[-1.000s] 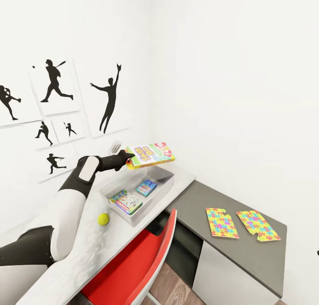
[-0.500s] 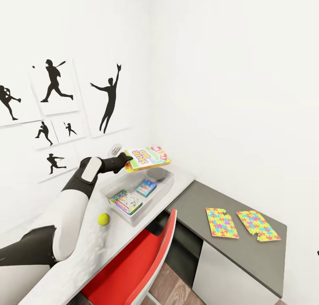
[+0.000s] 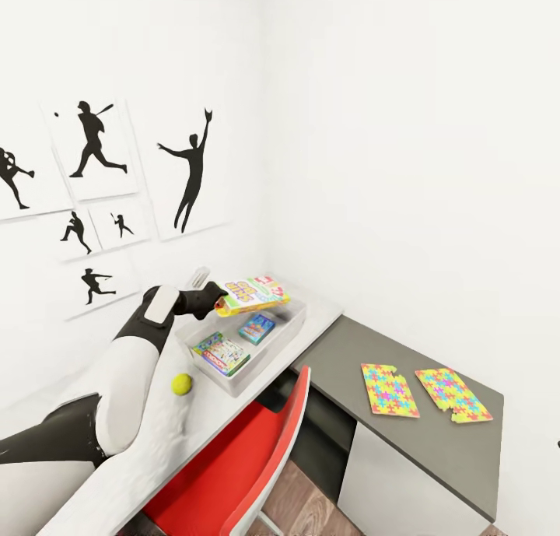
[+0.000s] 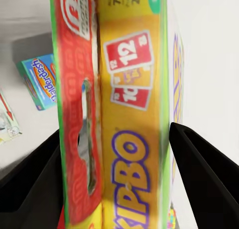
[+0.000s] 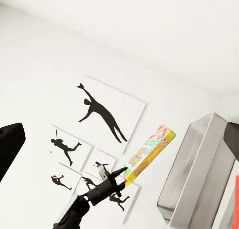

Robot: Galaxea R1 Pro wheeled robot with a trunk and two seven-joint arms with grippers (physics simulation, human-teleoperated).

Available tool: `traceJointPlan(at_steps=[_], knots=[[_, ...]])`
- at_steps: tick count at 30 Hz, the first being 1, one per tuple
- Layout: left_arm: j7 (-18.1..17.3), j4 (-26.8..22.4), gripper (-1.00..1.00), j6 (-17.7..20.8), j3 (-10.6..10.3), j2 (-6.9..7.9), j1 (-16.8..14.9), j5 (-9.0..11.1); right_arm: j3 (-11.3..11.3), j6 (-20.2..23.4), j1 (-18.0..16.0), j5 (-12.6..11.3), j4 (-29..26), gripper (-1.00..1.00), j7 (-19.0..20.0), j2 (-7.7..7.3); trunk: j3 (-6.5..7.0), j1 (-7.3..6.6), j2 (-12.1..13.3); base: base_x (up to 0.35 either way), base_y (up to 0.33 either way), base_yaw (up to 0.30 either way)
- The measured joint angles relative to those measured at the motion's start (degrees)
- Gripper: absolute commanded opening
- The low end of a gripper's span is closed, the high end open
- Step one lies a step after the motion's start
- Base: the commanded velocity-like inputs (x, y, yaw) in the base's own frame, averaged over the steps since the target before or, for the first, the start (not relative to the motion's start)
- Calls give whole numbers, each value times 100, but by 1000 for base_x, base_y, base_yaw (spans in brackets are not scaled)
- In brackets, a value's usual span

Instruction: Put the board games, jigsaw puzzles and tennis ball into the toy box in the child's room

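Left gripper (image 3: 219, 303) fingers clamped on yellow-green-red cardboard game box (image 3: 250, 295), now lower, tipping over translucent grey plastic toy box (image 3: 289, 327) on table; release looks close; right fingers spread

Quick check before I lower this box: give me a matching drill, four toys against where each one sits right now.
Things:
1. yellow game box
2. light blue game box
3. tennis ball
4. jigsaw puzzles

Places:
A. on the pale table beside the toy box
B. flat on the dark grey top
C. held in the left gripper above the toy box
D. lying inside the toy box

Pairs: 1-C, 2-D, 3-A, 4-B
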Motion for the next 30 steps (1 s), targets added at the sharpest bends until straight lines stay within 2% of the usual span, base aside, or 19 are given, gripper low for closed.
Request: traceJointPlan(at_steps=[30], knots=[[41, 50, -100, -79, -8, -23, 0, -12, -9, 6, 0, -6, 89, 100, 3, -13, -279, 0, 0, 0, 0, 0]])
